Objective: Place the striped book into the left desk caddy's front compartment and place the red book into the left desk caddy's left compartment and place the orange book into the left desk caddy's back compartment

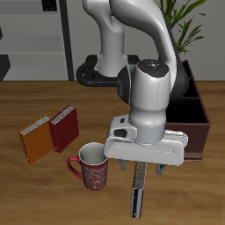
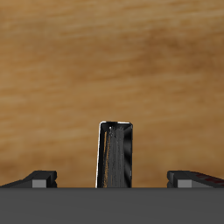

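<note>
A mug (image 1: pixel 89 166) stands on the wooden table (image 1: pixel 26 189) in the lower middle of the outside picture. It is red with a pale pattern on its side and is white inside. Its handle sticks out toward the left edge of the picture. A green plant (image 1: pixel 189 25) with long thin leaves shows in the upper right corner. A grey shelf (image 1: pixel 35 39) stands against the back wall in the upper left. The close-up picture shows more of the brown wood.
</note>
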### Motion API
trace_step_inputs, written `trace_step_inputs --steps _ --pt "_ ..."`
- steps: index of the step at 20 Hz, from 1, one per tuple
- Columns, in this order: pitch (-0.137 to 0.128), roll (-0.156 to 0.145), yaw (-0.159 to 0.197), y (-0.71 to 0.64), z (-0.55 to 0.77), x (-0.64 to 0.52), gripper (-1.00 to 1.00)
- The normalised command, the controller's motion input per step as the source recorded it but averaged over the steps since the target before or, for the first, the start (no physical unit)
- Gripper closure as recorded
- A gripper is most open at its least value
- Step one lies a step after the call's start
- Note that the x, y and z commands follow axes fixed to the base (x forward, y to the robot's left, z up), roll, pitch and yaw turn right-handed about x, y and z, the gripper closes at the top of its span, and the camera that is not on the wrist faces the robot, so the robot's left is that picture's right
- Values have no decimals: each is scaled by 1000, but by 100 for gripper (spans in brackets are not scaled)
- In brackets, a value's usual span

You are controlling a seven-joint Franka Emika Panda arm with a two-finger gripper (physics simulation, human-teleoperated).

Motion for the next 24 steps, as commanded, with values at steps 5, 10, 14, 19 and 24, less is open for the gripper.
trace_step_inputs --steps 5,10,14,19,24 --pt "34 -14 -10 -50 -238 46 -100" --pt "27 14 19 47 -254 -30 -100" --pt "10 11 46 8 -152 -35 100" --pt "11 -22 -25 -163 -19 -45 100" --pt "-21 -20 -28 -92 233 -90 100"
